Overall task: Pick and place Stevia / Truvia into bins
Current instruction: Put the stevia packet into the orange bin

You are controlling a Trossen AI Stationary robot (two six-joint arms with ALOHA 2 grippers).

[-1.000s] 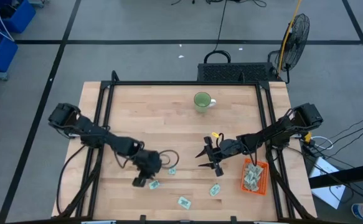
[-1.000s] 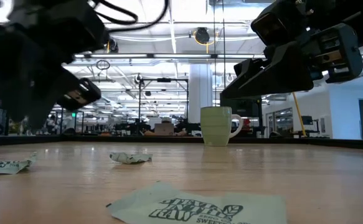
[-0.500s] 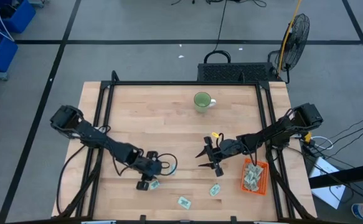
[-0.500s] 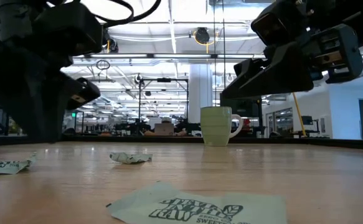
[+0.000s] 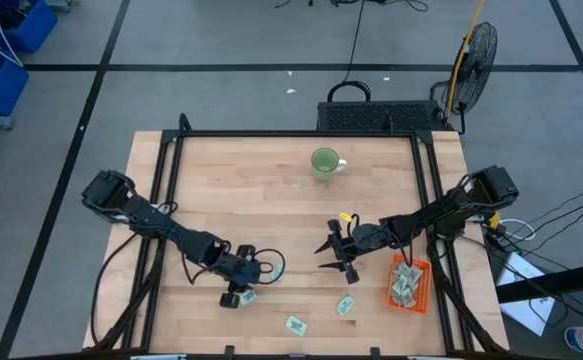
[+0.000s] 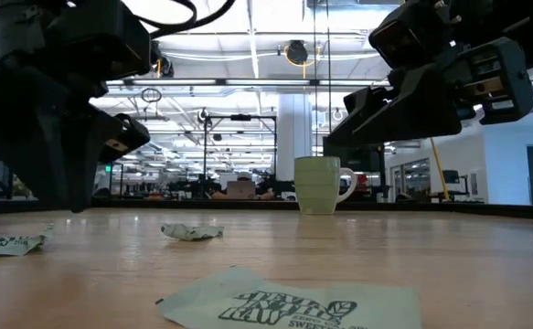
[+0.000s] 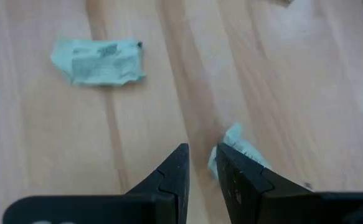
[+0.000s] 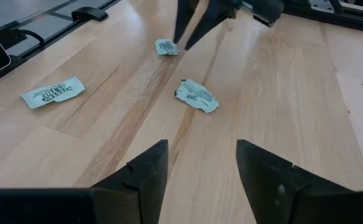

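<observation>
Fingers (image 7: 180,167) of my left arm nearly closed, tips down at worktop (image 7: 306,81), grasping nothing; crumpled sachet (image 7: 237,144) beside one tip. Right fingers (image 8: 147,171) spread, empty.

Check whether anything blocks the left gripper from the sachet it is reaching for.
Nothing visible does. The left gripper is down at the table with its narrowly parted fingertips right beside the crumpled sachet; another sachet lies off to one side.

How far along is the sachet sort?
Done: several sachets already lie in the orange tray.
In hand: nothing is gripped; the left tool, fingers narrowly apart, is down at a crumpled sachet.
Left: four sachets on the table, including one near the front edge. The right tool waits open above the table.
</observation>
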